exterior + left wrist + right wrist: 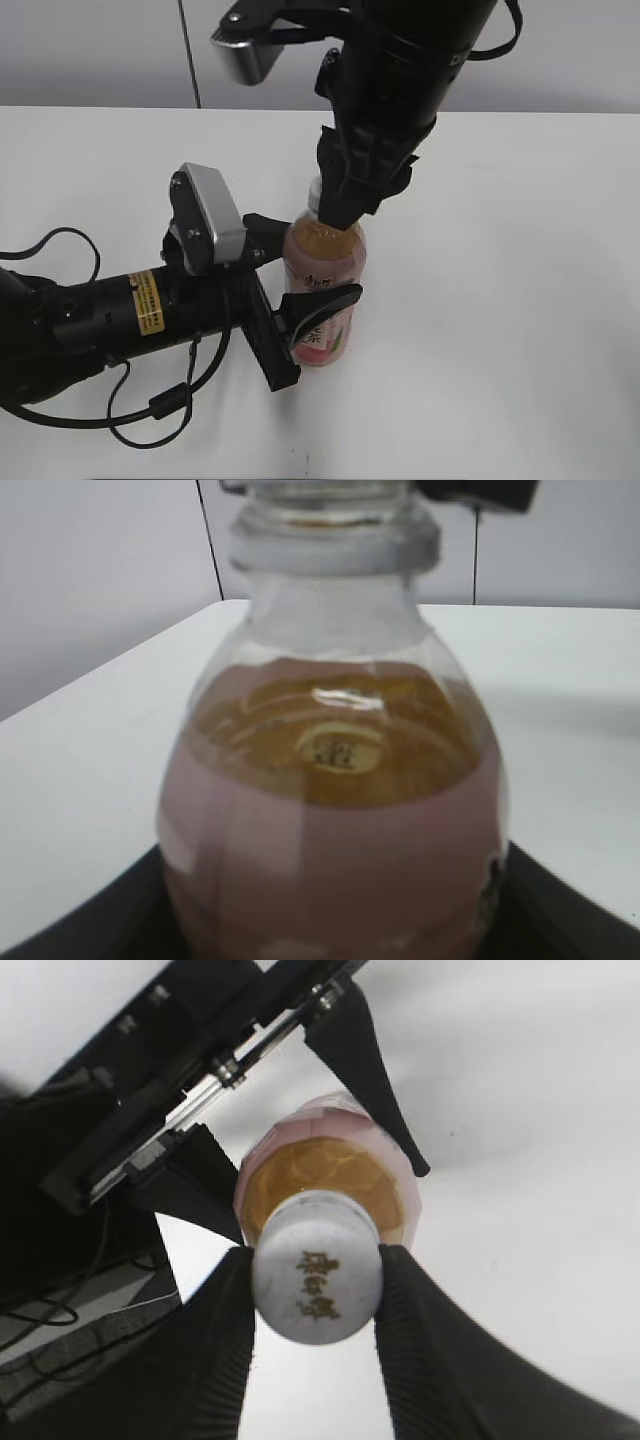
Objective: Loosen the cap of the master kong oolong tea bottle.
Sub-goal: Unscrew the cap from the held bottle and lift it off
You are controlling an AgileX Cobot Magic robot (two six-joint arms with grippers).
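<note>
Right wrist view: one bottle (325,1175) in left claw (300,1150), one cap (317,1280) in right claw (316,1295)

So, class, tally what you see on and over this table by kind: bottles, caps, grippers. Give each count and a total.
Bottles: 1, the tea bottle
Caps: 1, the white cap, on the bottle
Grippers: 2, the left gripper around the bottle's body and the right gripper closed on the cap
Total: 4
</note>
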